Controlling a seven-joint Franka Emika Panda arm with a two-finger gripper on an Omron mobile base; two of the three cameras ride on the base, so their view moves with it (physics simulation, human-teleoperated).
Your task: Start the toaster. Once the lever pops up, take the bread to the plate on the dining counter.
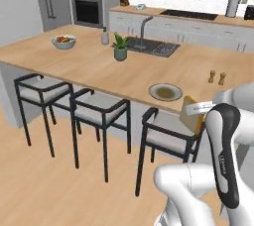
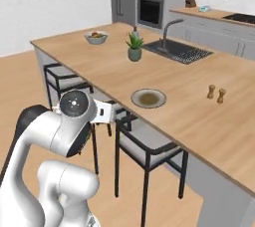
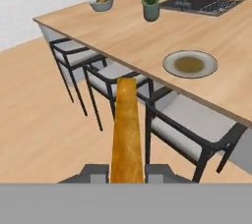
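My gripper (image 3: 127, 171) is shut on the bread (image 3: 127, 129), a tan slice seen edge-on and standing up from between the fingertips. In the left base view the bread (image 1: 191, 113) hangs in the gripper (image 1: 197, 111) just off the near edge of the dining counter (image 1: 99, 66), above a stool. The round grey plate (image 1: 165, 91) lies on the counter near that edge, a short way ahead of the bread, and holds nothing. The plate (image 3: 190, 64) sits up and to the right in the hand view. The toaster is out of view.
Three black stools (image 1: 101, 111) stand along the counter's near side, one right under the gripper. A potted plant (image 1: 120, 47), a fruit bowl (image 1: 64, 41), a sink with tap (image 1: 154, 46) and two small shakers (image 1: 217, 77) are on the counter.
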